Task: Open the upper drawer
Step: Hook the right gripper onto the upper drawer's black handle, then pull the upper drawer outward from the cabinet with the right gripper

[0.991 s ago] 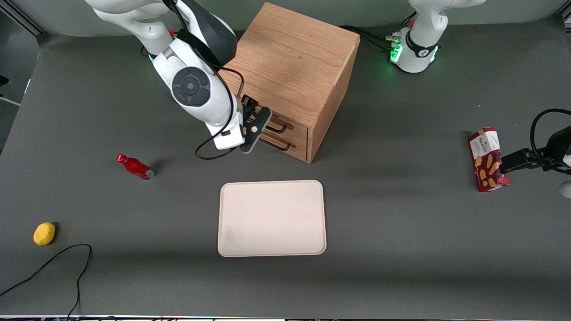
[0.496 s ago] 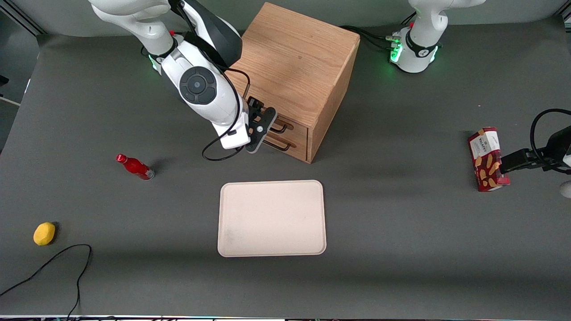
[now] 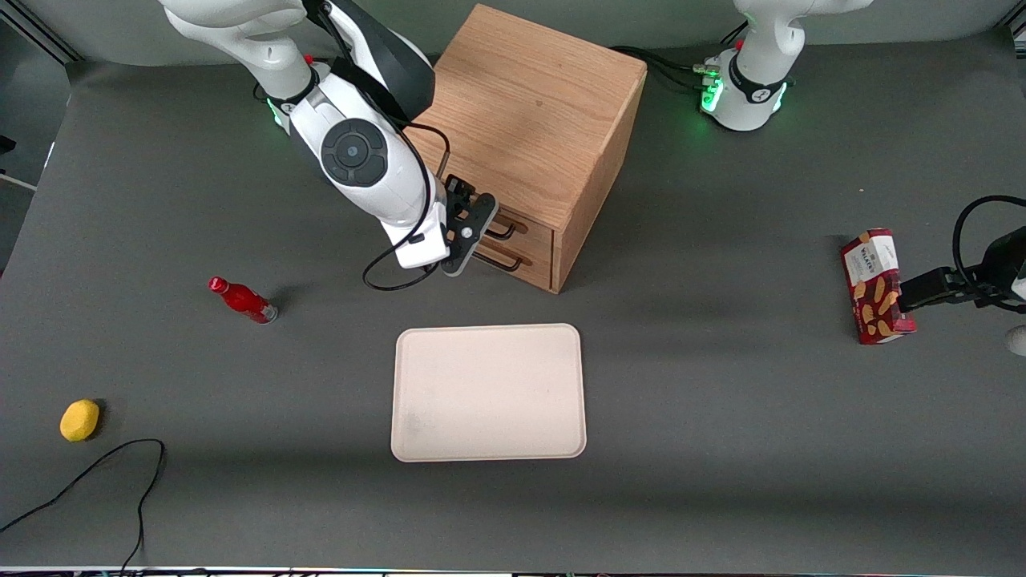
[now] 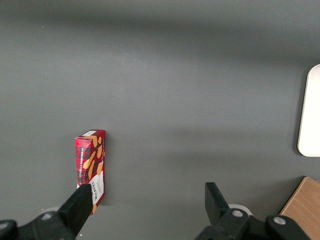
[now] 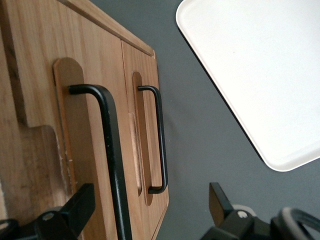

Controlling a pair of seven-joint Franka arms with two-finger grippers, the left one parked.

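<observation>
claw (image 3: 474,215): spread, straddling the upper drawer's black wire handle (image 5: 111,150) | upper drawer (image 3: 525,227): closed | tray (image 3: 488,393): at cabinet's 6 o'clock

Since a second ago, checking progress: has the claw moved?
Barely. The claw is still at the upper drawer handle.

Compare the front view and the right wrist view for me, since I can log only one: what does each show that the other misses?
Only the front view shows the whole cabinet, the red bottle, the yellow fruit and the cookie box.

Only the right wrist view shows the gripper open, its fingers straddling the upper drawer's handle.

Both show the upper drawer shut, the lower drawer and the tray.
</observation>
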